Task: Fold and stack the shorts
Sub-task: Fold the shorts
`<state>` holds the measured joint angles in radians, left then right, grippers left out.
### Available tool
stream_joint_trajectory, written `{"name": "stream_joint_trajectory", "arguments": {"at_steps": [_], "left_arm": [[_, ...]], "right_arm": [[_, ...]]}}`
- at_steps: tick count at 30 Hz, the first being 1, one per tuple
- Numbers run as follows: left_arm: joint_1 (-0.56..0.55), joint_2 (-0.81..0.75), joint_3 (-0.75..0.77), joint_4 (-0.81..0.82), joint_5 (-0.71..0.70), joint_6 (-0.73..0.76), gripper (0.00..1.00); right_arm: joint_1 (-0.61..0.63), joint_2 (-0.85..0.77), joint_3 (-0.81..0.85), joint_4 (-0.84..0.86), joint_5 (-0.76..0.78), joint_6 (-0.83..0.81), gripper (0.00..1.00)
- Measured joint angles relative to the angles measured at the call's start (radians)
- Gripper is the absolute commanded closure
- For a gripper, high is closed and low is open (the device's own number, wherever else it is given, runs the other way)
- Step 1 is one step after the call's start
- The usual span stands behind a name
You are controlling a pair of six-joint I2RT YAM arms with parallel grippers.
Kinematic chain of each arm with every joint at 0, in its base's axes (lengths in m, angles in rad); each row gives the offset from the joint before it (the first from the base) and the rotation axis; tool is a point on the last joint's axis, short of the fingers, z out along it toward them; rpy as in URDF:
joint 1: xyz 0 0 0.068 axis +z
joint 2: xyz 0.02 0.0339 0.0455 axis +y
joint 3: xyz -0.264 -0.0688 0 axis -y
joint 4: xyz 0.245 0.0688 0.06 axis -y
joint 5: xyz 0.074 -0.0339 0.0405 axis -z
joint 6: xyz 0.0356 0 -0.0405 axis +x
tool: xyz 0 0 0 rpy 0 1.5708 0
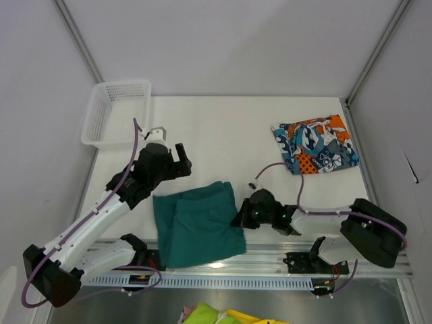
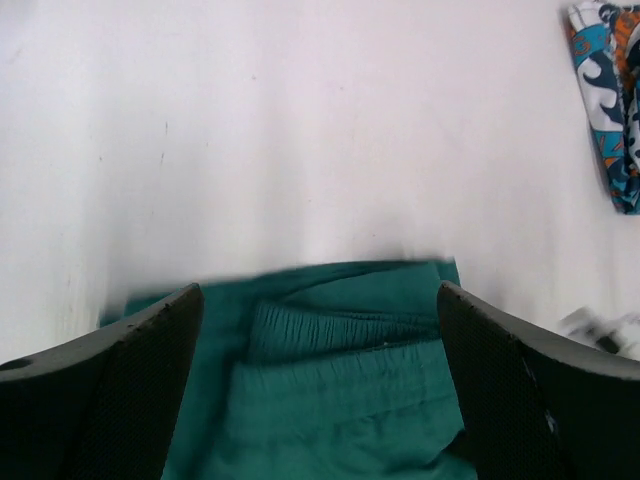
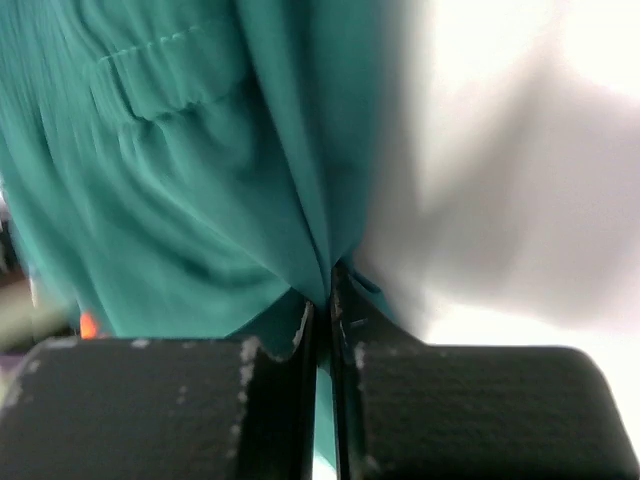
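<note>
Right end effector (image 3: 322,305), pressed together, pinches teal shorts (image 3: 200,180); left end effector (image 2: 320,292) hovers spread wide.

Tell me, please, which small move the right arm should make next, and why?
Probably draw the right gripper back from the front edge, to shift and straighten the teal shorts. Its jaws are shut on the shorts' right edge, the cloth lies already folded, and the left gripper hangs open above the far edge, holding nothing.

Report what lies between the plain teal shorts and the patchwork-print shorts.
Top view: bare white table and the right arm's purple cable separate the dark teal fabric shorts from the patchwork-print shorts.
</note>
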<state>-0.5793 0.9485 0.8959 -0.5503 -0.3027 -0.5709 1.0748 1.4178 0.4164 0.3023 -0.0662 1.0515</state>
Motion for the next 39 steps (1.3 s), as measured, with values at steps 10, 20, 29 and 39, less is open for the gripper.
{"name": "stream_joint_trajectory", "arguments": {"at_steps": [10,20,29,39], "left_arm": [[0.002,0.035,-0.106,0.045,0.054,-0.011,0.01],[0.004,0.027,-0.157,0.077,0.079,-0.024,0.01],[0.010,0.145,-0.164,0.186,0.130,-0.020,0.01],[0.027,0.469,-0.015,0.235,0.167,0.047,0.07]], "right_arm": [[-0.405,-0.071,0.141,-0.290,-0.145,-0.256,0.98],[-0.623,0.122,0.192,-0.190,-0.206,-0.217,1.00],[-0.600,0.155,0.331,-0.241,-0.186,-0.280,0.55],[-0.602,0.157,0.370,-0.288,-0.245,-0.349,0.25]]}}
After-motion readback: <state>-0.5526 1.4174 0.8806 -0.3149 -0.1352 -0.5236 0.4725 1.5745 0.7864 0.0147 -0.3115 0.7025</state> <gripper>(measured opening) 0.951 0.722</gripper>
